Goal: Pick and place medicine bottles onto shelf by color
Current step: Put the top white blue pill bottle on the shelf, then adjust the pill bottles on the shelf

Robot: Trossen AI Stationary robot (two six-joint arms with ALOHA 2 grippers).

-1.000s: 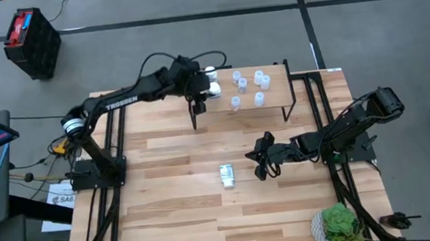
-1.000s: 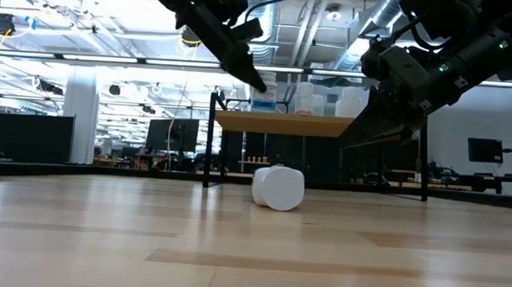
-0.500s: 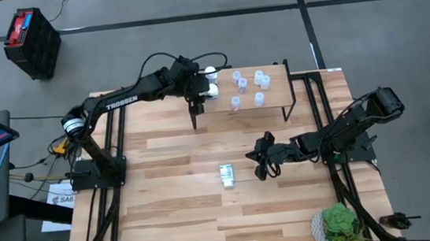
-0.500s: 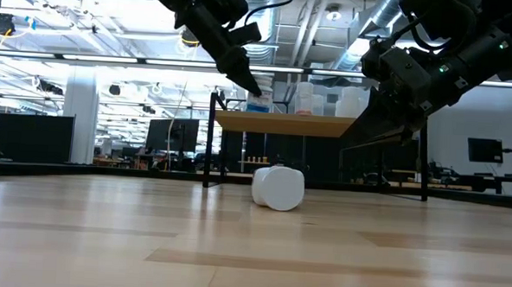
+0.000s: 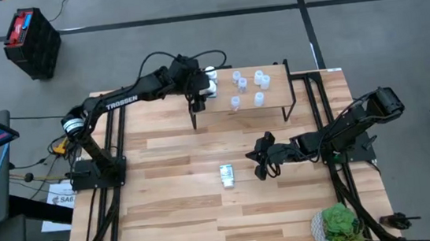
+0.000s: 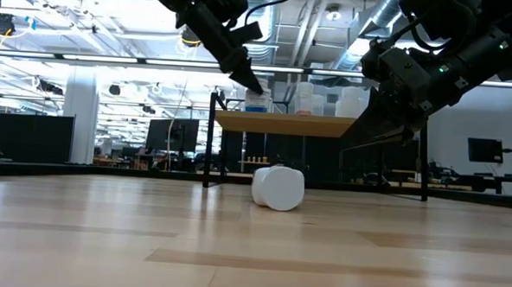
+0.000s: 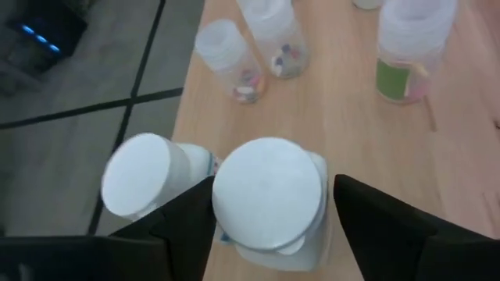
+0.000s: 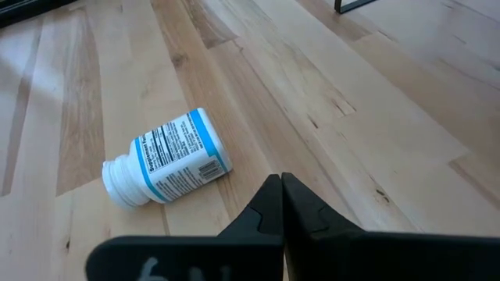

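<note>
The shelf (image 5: 277, 106) stands at the table's far side. Several small translucent bottles (image 5: 247, 86) stand on it. My left gripper (image 7: 273, 218) is over the shelf's left end, open. Its fingers stand on either side of an upright white bottle (image 7: 269, 195) resting on the shelf board, with a gap showing at one finger. A second white bottle (image 7: 144, 176) stands right beside it. A third white bottle (image 8: 168, 168) lies on its side on the table. My right gripper (image 8: 280, 187) hovers shut just to that bottle's right (image 5: 260, 166).
A green potted plant (image 5: 340, 223) sits at the table's near right corner. The shelf's thin black legs (image 5: 287, 113) reach down to the table. Bare wooden tabletop (image 5: 168, 212) stretches across the near left.
My left gripper has opened and let go of the white bottle, which now stands on the shelf's left end. The arm has stayed in place.
</note>
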